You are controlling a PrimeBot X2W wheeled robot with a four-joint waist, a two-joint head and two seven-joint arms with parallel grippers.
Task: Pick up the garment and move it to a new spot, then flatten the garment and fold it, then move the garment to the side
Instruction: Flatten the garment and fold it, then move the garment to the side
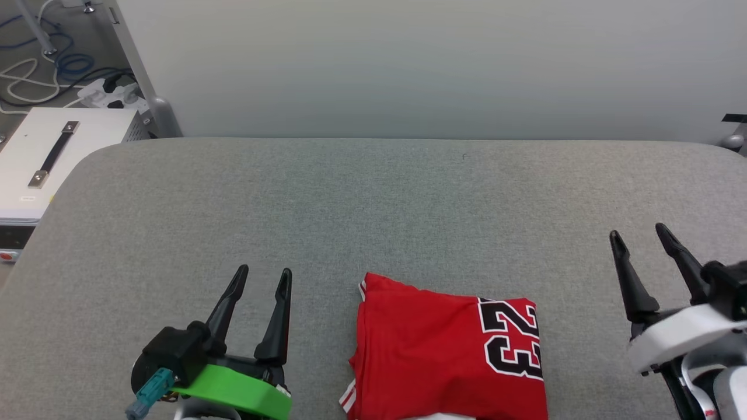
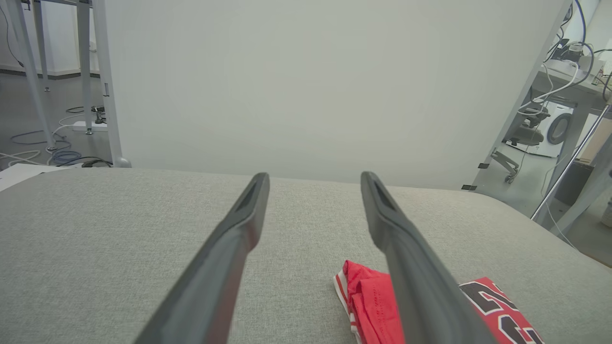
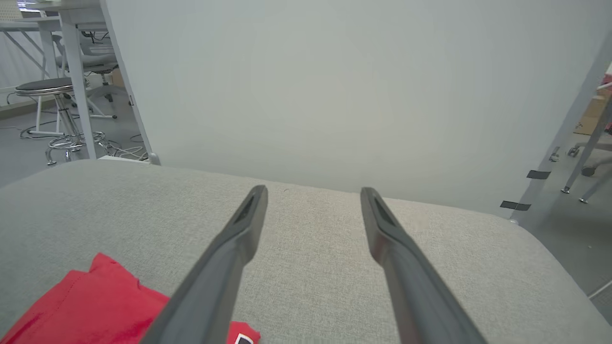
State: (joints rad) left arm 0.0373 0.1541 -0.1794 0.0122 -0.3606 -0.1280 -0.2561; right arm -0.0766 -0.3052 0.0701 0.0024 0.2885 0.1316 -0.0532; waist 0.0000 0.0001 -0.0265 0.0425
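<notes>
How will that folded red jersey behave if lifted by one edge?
Probably floppy: the red jersey lies in soft, rumpled layers, so it would likely unfold. Its thin stack suggests it is light. Pushed across the grey fabric surface, it may bunch, not slide.

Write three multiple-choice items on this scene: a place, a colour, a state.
1. Where on the grey table does the garment lie?
A. at its far edge
B. near its front edge, between the left gripper and the right gripper
C. at its far left corner

2. What colour is the garment's printed number?
A. black, outlined white
B. yellow
C. blue

3. How do the two grippers stand?
A. both shut on the garment
B. both open, empty
C. one open, one shut

Answers: 1 B, the head view shows it low between them; 2 A, the 23 is black with white edges; 3 B, each wrist view shows a wide gap, nothing held.
</notes>
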